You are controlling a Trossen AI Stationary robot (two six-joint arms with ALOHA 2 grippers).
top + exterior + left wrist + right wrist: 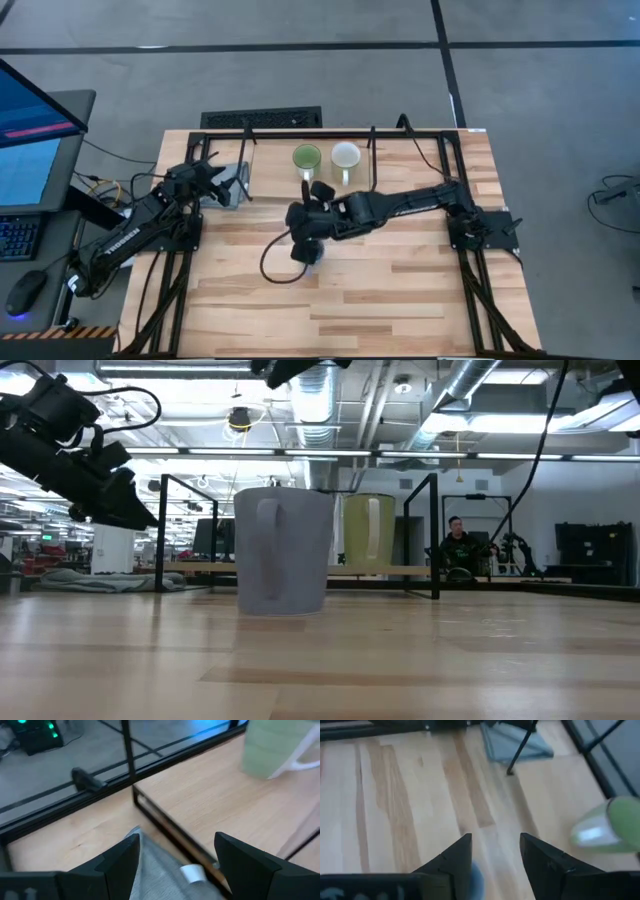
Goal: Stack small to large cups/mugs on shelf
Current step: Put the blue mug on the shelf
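Three mugs: green mug [306, 157] and white mug [346, 156] on the shelf [400, 160]; blue-grey mug [282, 550] on the worktop [400, 290] beneath the right gripper [310, 252], jaws parted. Left gripper [222, 182] partly open.

Two dark fingers [120, 865] of the left gripper [177, 862] are seen spread apart, with a grey folded cloth [160, 875] between them. Beyond the fingers, a thin black metal frame [155, 817] borders a light wooden shelf board [215, 795], on which a pale green ceramic mug [272, 745] stands.
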